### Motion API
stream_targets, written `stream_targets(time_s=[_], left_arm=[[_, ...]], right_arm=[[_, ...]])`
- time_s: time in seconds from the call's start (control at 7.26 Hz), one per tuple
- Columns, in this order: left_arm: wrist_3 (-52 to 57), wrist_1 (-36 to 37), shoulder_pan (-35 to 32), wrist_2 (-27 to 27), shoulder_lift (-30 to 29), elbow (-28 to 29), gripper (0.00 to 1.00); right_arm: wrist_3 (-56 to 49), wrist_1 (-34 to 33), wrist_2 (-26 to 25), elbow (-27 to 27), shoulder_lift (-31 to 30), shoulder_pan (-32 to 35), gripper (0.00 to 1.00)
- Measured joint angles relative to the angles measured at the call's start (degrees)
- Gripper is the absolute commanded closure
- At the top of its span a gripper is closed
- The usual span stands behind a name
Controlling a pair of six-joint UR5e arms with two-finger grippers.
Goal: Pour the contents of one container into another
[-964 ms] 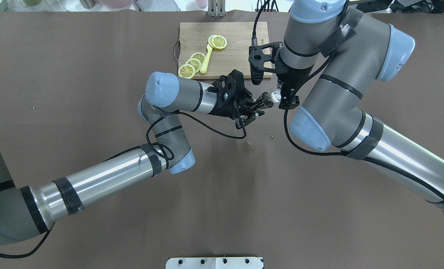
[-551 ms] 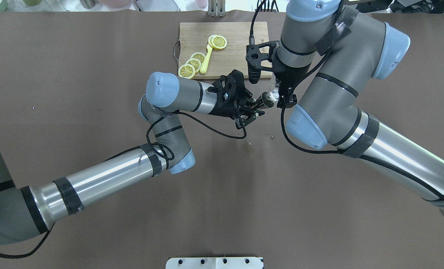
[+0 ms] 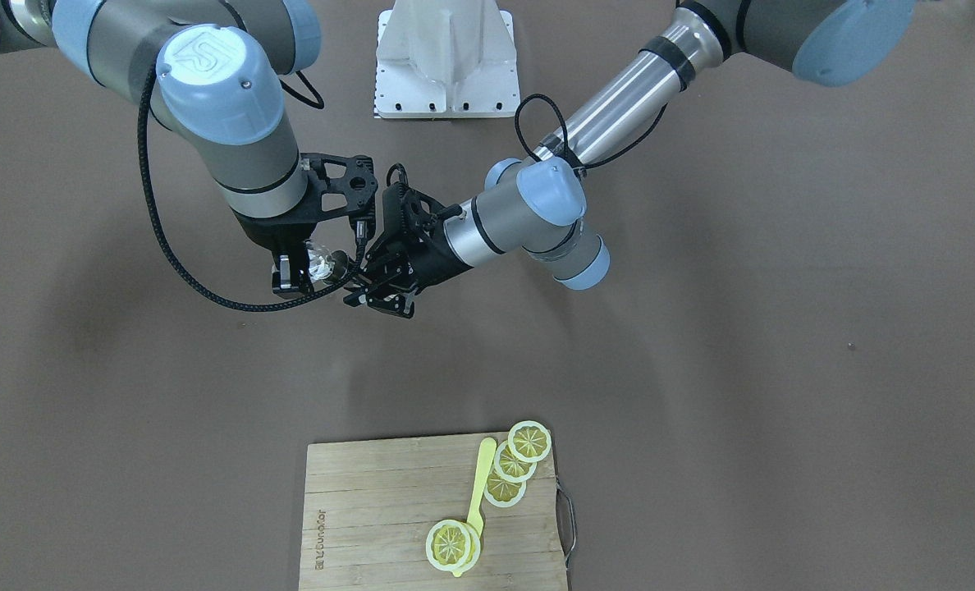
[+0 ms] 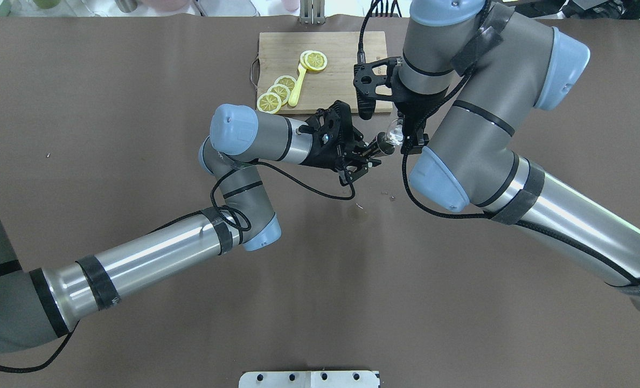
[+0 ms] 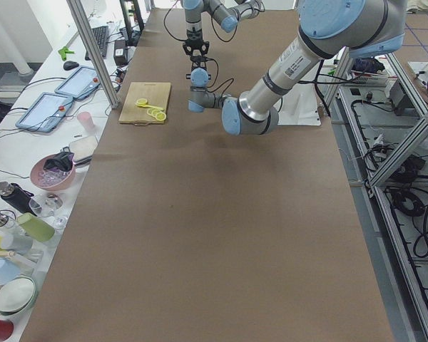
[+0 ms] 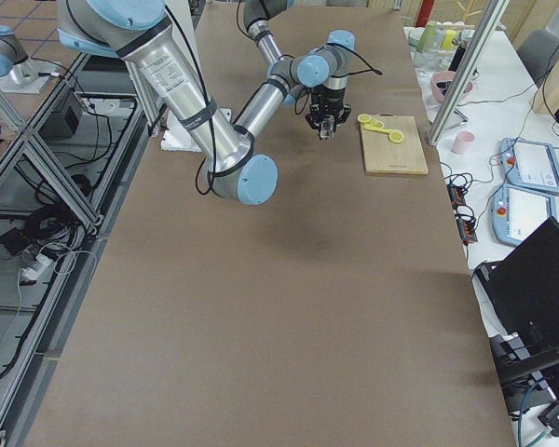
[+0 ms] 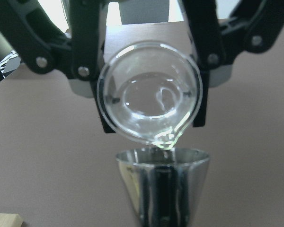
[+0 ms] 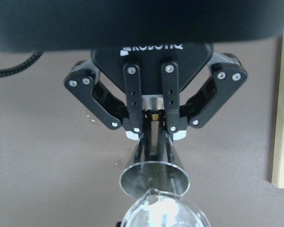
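Left wrist view: right gripper [image 7: 152, 116] pinches tipped glass cup [image 7: 149, 90], spout over jigger [image 7: 162, 187] rim; left gripper [image 8: 155, 135] clamps jigger waist, limiting spill.

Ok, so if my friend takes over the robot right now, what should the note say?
Left gripper shut on the metal cup, fingers at its waist, off the table.
Right gripper shut on the glass cup, also in the air.
The glass cup is tipped, its spout at the metal cup's mouth.
Done: both lifted and brought together. I cannot tell if liquid is running; a few drops lie on the table.
To do: finish the pour, level the glass cup, probably set both down.
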Motion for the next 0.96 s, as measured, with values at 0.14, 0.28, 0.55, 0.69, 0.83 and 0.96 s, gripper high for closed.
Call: stream_targets(time_s=[0.14, 0.28, 0.55, 0.69, 0.83, 0.96], left_arm=[[0.0, 0.0, 0.0, 0.0, 0.0, 0.0, 1.00], [0.0, 0.0, 0.0, 0.0, 0.0, 0.0, 1.00], [0.0, 0.0, 0.0, 0.2, -0.1, 0.0, 1.00], [0.0, 0.0, 0.0, 0.7, -0.2, -0.2, 1.00], [-0.2, 0.0, 0.0, 1.2, -0.2, -0.6, 1.00], [-0.5, 0.0, 0.0, 1.5, -0.2, -1.3, 1.00]], right_arm=[[0.4, 0.1, 0.1, 1.2, -0.6, 0.4, 1.00], [1.0, 0.6, 0.1, 2.4, -1.4, 0.7, 1.00], [5.0, 5.7, 0.0, 5.1, -4.9, 0.9, 1.00], [7.6, 10.2, 0.1, 7.1, -8.1, 1.1, 1.00], [9.2, 13.4, 0.3, 9.0, -10.7, 1.8, 1.00], [9.9, 14.8, 0.6, 10.4, -12.5, 3.1, 1.00]])
